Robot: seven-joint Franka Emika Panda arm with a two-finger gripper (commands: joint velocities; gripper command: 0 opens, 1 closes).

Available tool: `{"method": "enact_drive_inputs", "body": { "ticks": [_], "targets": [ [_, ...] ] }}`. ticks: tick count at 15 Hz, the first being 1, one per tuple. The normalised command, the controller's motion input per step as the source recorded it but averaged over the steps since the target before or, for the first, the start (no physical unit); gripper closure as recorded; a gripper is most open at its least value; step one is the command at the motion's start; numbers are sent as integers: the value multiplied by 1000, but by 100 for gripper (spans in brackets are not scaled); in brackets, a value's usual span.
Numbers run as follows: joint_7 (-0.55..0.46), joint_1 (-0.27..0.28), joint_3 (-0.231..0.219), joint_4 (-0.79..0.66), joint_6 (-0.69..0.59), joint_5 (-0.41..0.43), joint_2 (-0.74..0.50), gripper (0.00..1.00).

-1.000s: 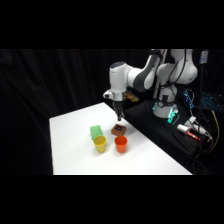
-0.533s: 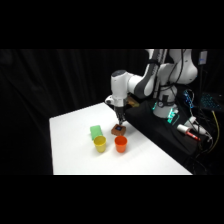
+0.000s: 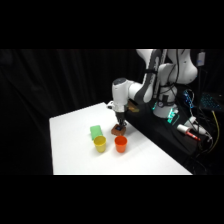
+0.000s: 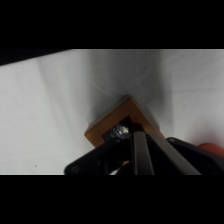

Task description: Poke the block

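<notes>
Side view: block (image 3: 119,130) partly hidden behind gripper (image 3: 120,125); much of its brown still shows at table level. Contact between gripper and block too small to tell. Arm (image 3: 150,85) cut off by picture's top. Table (image 3: 75,150) cut at bottom edge.

Wrist view: block (image 4: 112,122) near half covered by black linkage (image 4: 125,157); front edge hidden. Gripper (image 4: 140,145) tips blurred against block top. Orange object (image 4: 210,148) at right edge cut off, identity unclear.
</notes>
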Motion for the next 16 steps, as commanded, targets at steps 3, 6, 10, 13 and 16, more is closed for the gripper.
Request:
{"method": "enact_drive_inputs", "body": {
  "ticks": [3, 6, 10, 13, 16],
  "targets": [
    [5, 91, -68, 0, 222, 113, 108, 100],
    [7, 107, -80, -7, 108, 71, 4, 100],
    [-12, 120, -83, -19, -284, 19, -276, 100],
    [8, 109, -76, 32, -487, -77, -400, 100],
    [-51, 39, -21, 100, -485, -46, -353, 100]
  ]
}}
